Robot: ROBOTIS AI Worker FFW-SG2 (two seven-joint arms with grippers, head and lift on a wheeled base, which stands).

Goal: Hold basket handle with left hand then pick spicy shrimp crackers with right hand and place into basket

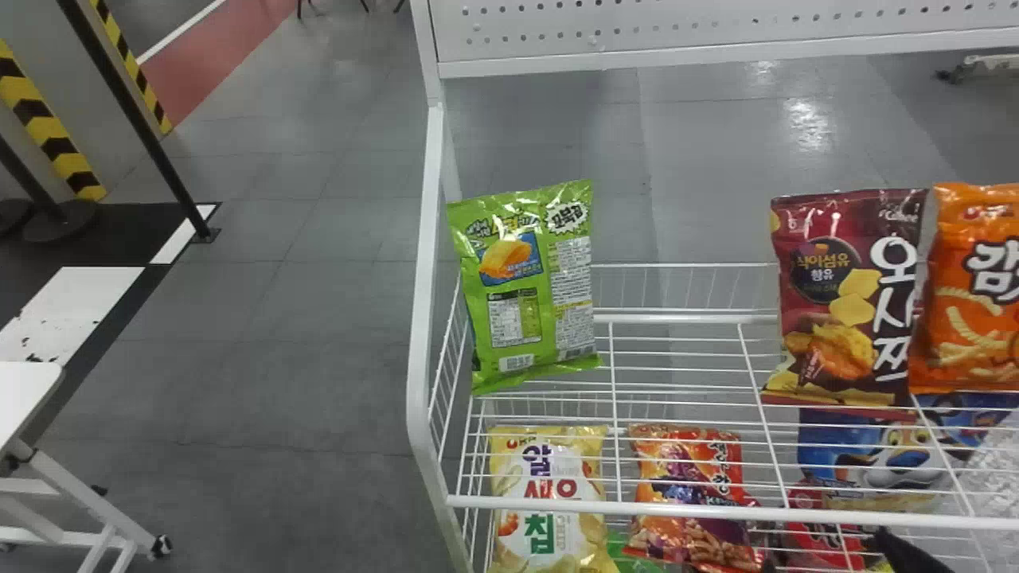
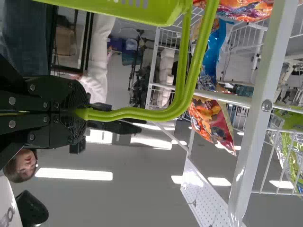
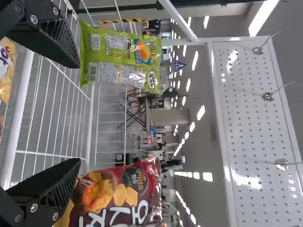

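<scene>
In the head view, the black tips of my right gripper (image 1: 828,551) show at the bottom edge, low before the shelf rack's front. An orange-red snack bag (image 1: 689,497), seemingly the spicy shrimp crackers, stands on the lower shelf, left of those tips and behind the wires. The right wrist view has my right gripper (image 3: 78,112) open, nothing between its fingers. My left gripper (image 2: 83,112) is shut on the green basket's handle (image 2: 163,113) in the left wrist view; part of the basket (image 2: 137,10) shows there too.
A green bag (image 1: 529,286), a maroon bag (image 1: 848,298) and an orange bag (image 1: 975,290) stand on the upper shelf. Below are a yellow bag (image 1: 549,497) and a blue bag (image 1: 892,461). The white front rail (image 1: 716,513) runs across the rack.
</scene>
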